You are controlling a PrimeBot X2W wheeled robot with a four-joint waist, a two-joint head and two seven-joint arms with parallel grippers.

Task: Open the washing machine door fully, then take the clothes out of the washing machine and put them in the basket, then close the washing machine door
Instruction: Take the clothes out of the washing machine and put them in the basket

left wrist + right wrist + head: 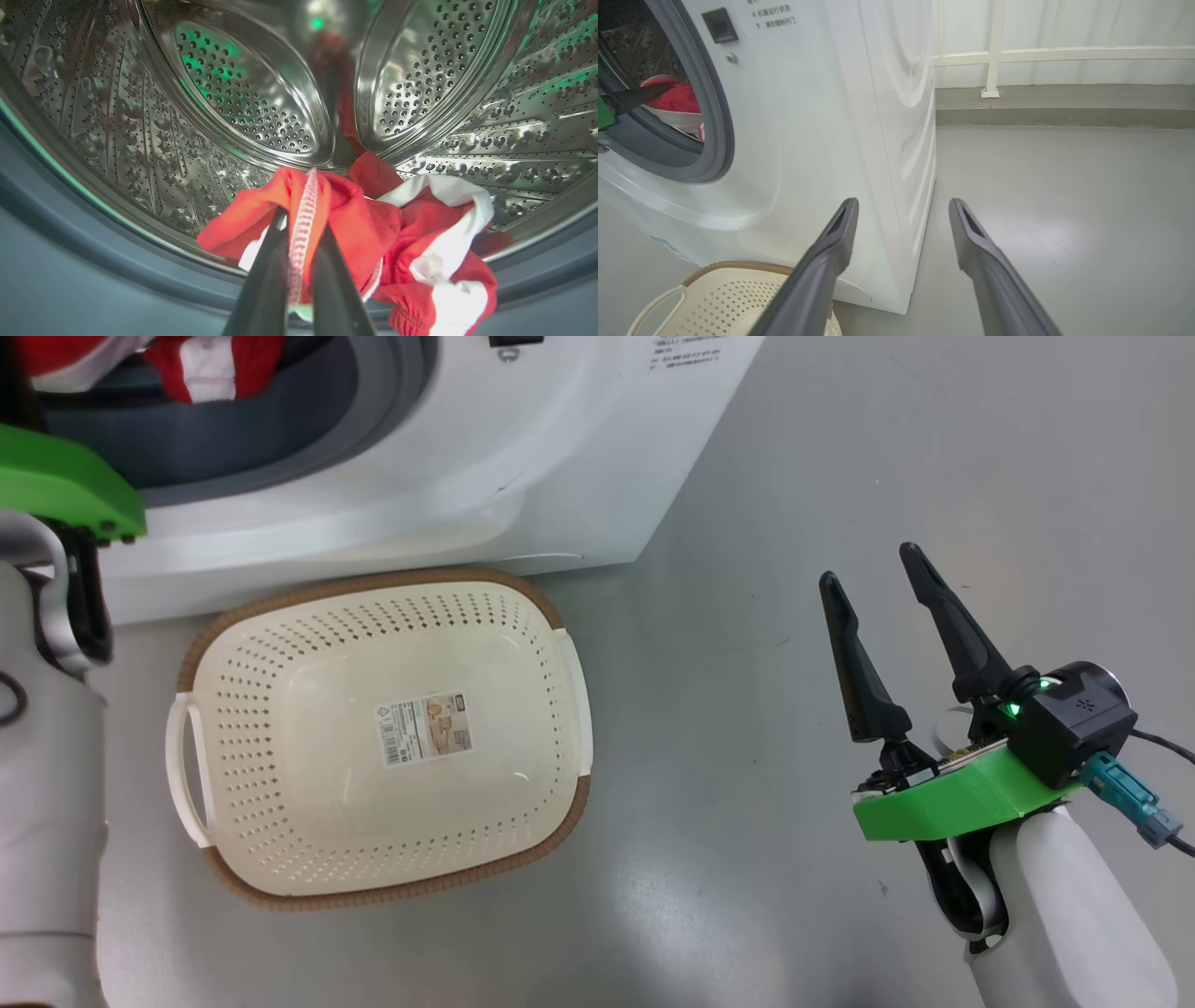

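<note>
You have the clothes point(369, 224), a crumpled bright red heap with white trim, lying at the front lip of the perforated steel drum point(252, 93) of the washing machine point(420, 476), just inside its grey rubber gasket point(720, 116). Your left gripper point(302, 220) is pinched tight on a white-stitched edge of them. The basket point(280, 896), a cream rounded rectangle of perforated plastic with a brown woven-look rim, sits on the glossy grey floor point(840, 448) just before the machine's front with a sticker point(425, 729) on its bottom, and your right gripper point(869, 566) hangs spread wide, holding nothing, above the floor.
</note>
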